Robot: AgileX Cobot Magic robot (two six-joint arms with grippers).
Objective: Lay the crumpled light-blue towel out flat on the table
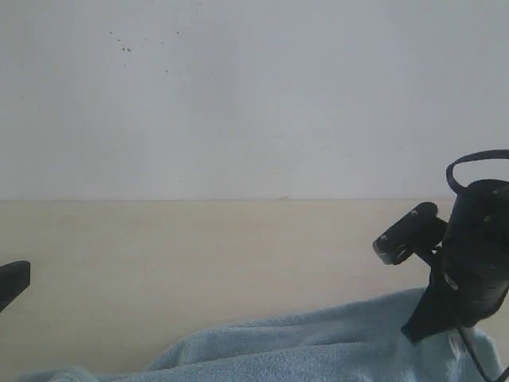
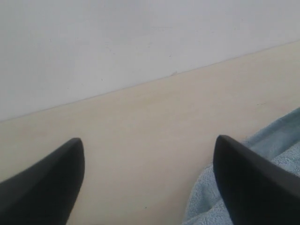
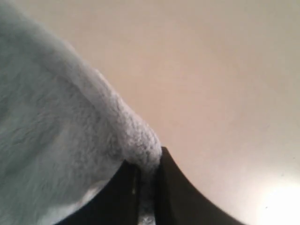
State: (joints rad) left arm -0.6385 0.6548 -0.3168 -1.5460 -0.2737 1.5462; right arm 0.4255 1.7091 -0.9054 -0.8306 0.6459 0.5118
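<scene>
Towel (image 3: 70,140) edge pinched; table (image 3: 215,70) open beyond.

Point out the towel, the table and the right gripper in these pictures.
towel (image 1: 318,350): exterior view, on its upper fold.
table (image 1: 199,263): exterior view, bare top beyond the towel.
right gripper (image 3: 146,164): right wrist view, between fingertips pinching the towel's edge.
</scene>
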